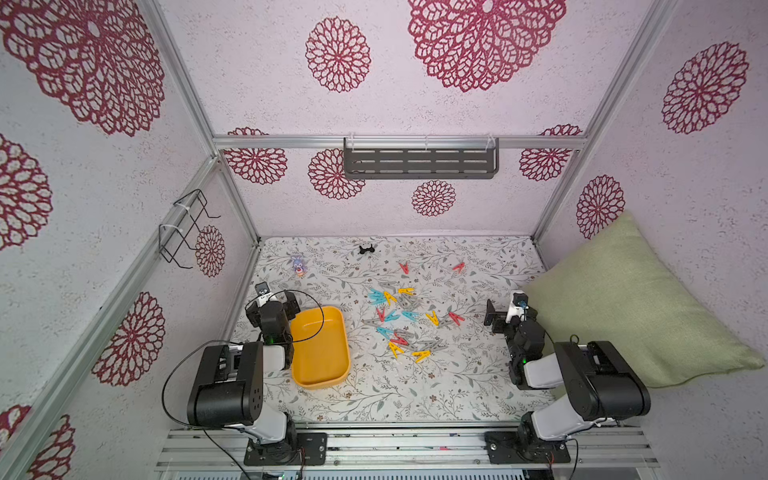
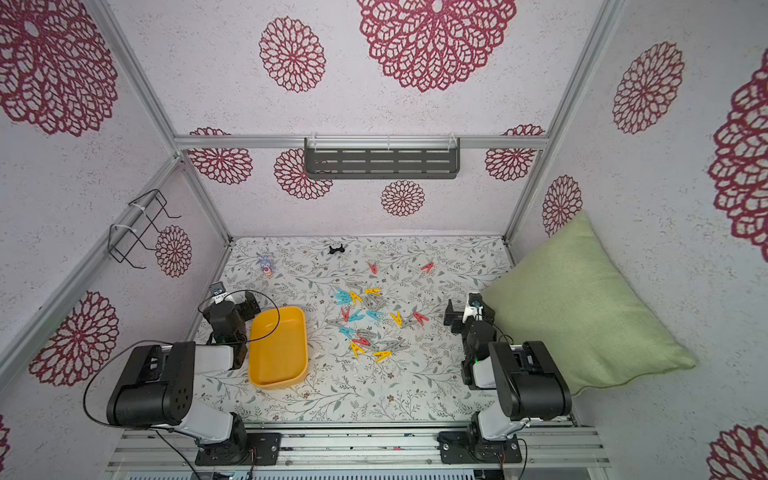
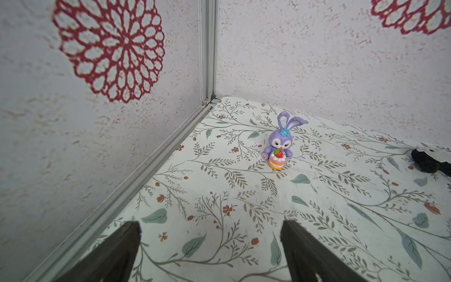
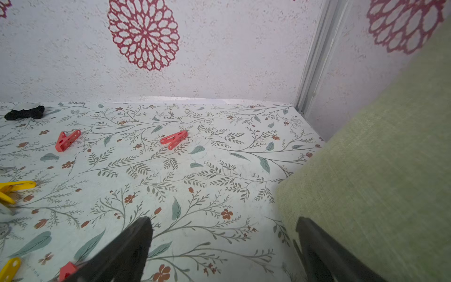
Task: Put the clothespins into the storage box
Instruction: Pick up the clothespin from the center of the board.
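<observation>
Several clothespins in red, yellow, teal and grey lie scattered in a loose pile (image 1: 409,303) (image 2: 376,305) mid-table. Two red ones (image 1: 404,267) (image 1: 458,266) lie apart, farther back, and also show in the right wrist view (image 4: 67,140) (image 4: 174,139). The yellow-orange storage box (image 1: 320,353) (image 2: 278,353) sits empty to the left of the pile. My left gripper (image 1: 272,300) (image 3: 210,224) hovers open just behind the box's far left corner, nothing between its fingers. My right gripper (image 1: 509,306) (image 4: 224,221) is open too, right of the pile, beside the pillow.
A purple bunny figure (image 1: 298,266) (image 3: 278,144) and a small black clip (image 1: 366,249) (image 4: 24,112) stand near the back edge. A green pillow (image 1: 631,307) (image 4: 390,171) leans along the right wall. A grey slotted shelf (image 1: 419,160) and a wire rack (image 1: 185,228) hang on the walls.
</observation>
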### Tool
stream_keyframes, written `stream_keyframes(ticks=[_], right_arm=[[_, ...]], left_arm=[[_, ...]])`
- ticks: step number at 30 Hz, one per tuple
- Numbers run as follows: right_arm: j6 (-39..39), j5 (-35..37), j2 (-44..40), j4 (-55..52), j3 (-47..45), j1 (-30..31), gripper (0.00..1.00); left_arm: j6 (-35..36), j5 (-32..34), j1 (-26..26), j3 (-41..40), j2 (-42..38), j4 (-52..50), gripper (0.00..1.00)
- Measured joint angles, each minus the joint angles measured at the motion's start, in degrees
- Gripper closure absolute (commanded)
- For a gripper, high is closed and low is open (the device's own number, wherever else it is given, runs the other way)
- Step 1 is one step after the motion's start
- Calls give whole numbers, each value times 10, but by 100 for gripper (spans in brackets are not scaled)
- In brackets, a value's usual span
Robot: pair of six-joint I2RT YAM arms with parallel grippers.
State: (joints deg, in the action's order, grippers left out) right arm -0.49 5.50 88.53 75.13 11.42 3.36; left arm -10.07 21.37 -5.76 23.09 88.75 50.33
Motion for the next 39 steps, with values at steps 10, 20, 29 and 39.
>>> stream_keyframes(ticks=[10, 20, 29, 39], right_arm=[[0, -2, 0, 0, 0, 0, 1], [0, -2, 0, 0, 0, 0, 1], [11, 32, -76, -50, -2, -1, 1], [207, 95, -417, -302, 27, -14, 1]], left_arm=[[0, 0, 0, 0, 0, 0, 3], [0, 0, 0, 0, 0, 0, 3], [-8, 13, 0, 24, -52, -96, 3], [-141, 45, 1, 179, -237, -420, 3]])
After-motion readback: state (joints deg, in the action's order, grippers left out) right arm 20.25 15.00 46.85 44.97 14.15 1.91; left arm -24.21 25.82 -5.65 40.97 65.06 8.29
